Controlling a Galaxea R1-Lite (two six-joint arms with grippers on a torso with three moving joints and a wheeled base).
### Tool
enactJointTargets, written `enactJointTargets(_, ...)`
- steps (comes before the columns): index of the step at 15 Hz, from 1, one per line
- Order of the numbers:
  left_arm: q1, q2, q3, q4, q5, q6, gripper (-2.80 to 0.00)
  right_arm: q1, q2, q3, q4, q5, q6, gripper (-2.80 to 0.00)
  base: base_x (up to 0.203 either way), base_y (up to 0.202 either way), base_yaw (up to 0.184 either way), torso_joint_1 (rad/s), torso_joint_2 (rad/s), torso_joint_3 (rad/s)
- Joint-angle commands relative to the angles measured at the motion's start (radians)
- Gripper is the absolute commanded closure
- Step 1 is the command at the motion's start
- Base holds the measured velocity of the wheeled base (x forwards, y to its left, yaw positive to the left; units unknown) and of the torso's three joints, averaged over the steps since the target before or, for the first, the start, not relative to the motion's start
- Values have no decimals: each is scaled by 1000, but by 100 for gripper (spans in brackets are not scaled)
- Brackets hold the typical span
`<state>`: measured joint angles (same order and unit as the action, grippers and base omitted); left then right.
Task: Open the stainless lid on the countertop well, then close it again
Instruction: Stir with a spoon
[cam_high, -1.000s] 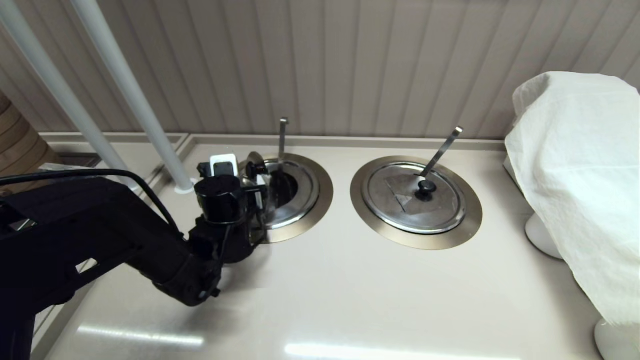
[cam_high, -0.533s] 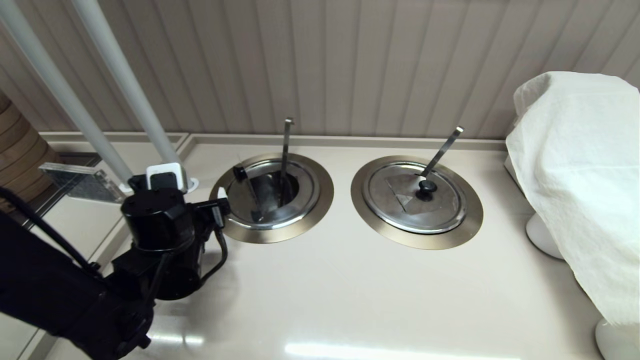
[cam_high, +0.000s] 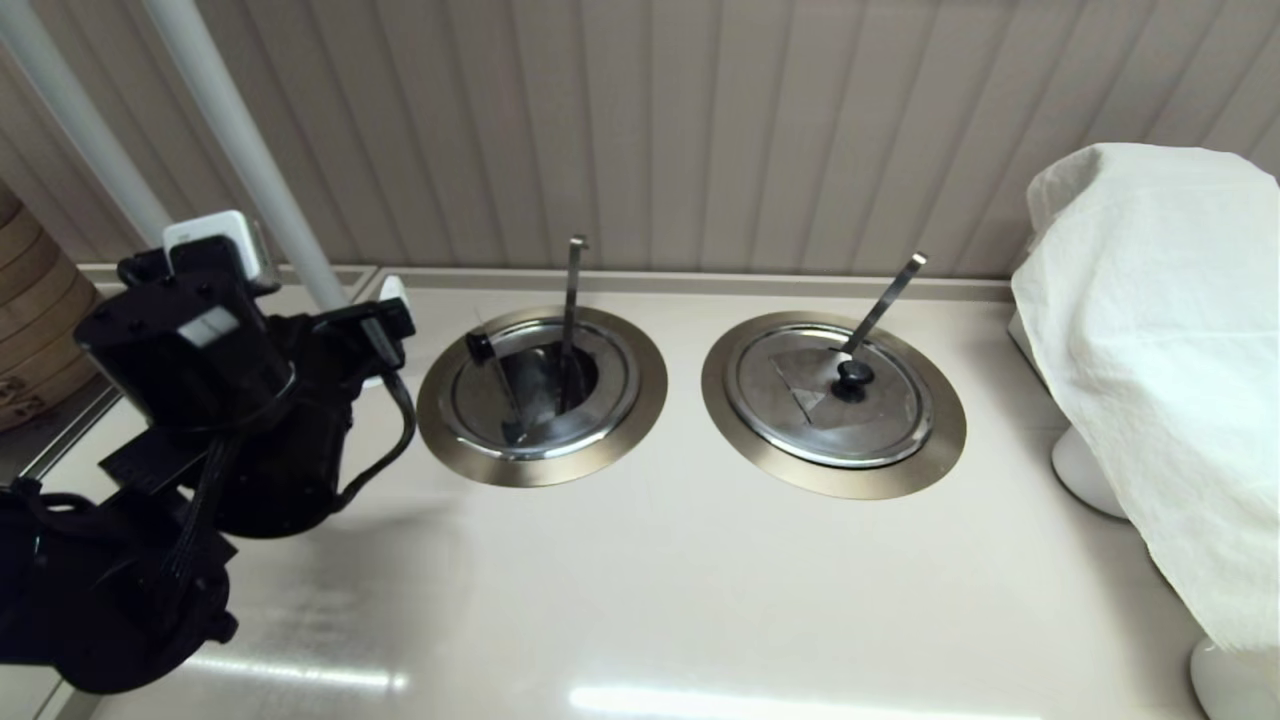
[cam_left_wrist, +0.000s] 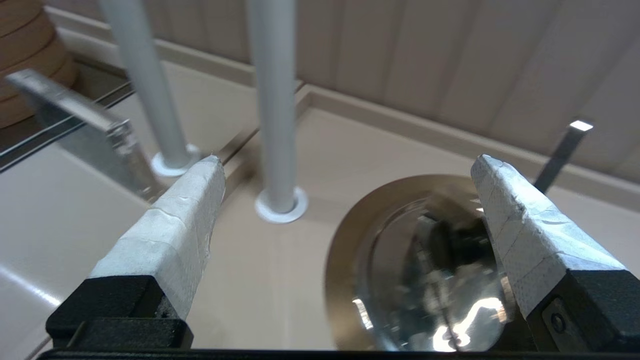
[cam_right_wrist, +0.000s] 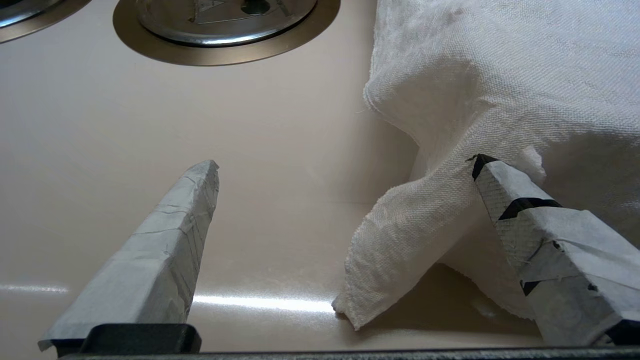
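The countertop well (cam_high: 642, 392) has a bronze-grey flange, and a straight utensil handle (cam_high: 571, 290) stands up in it. The stainless lid (cam_high: 492, 388) rests tilted inside the well, its black knob (cam_high: 480, 346) toward the left rim and a dark opening (cam_high: 566, 372) showing beside it. My left gripper (cam_high: 395, 306) hangs open above the counter to the left of the well, apart from the lid. In the left wrist view the left gripper (cam_left_wrist: 348, 165) holds nothing, with the lid (cam_left_wrist: 450, 280) and the flange (cam_left_wrist: 345, 260) below. My right gripper (cam_right_wrist: 346, 162) is open over bare counter beside a white cloth.
The twin lid (cam_high: 828, 395) lies flat in its ring to the right, its utensil handle (cam_high: 885, 298) slanted. A white cloth (cam_high: 1160, 350) covers something at the right edge. Two white poles (cam_high: 250, 170) rise at the back left, close to my left gripper. A panelled wall stands behind.
My left gripper drew back left and upward, away from the well. The lid stayed tilted in the well.
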<state>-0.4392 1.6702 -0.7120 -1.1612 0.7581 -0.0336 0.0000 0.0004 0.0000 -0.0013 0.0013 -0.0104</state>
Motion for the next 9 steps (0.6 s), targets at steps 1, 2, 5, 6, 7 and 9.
enactJointTargets(1, -50, 14, -134, 71, 3, -4, -280, 0, 1, 0, 0, 0, 0, -280, 0, 0, 0, 0, 0, 0)
enactJointTargets(2, -86, 50, -242, 138, 2, -13, -280, 0, 1, 0, 0, 0, 0, -280, 0, 0, 0, 0, 0, 0)
enactJointTargets(5, -168, 274, -584, 295, 5, -43, -280, 0, 1, 0, 0, 0, 0, -280, 0, 0, 0, 0, 0, 0)
enactJointTargets(6, -189, 346, -671, 325, 4, -48, -280, 0, 1, 0, 0, 0, 0, -280, 0, 0, 0, 0, 0, 0)
enactJointTargets(7, -204, 423, -740, 356, 2, -53, -280, 0, 1, 0, 0, 0, 0, -280, 0, 0, 0, 0, 0, 0)
enactJointTargets(9, -218, 570, -870, 407, 0, -60, -280, 0, 1, 0, 0, 0, 0, -280, 0, 0, 0, 0, 0, 0)
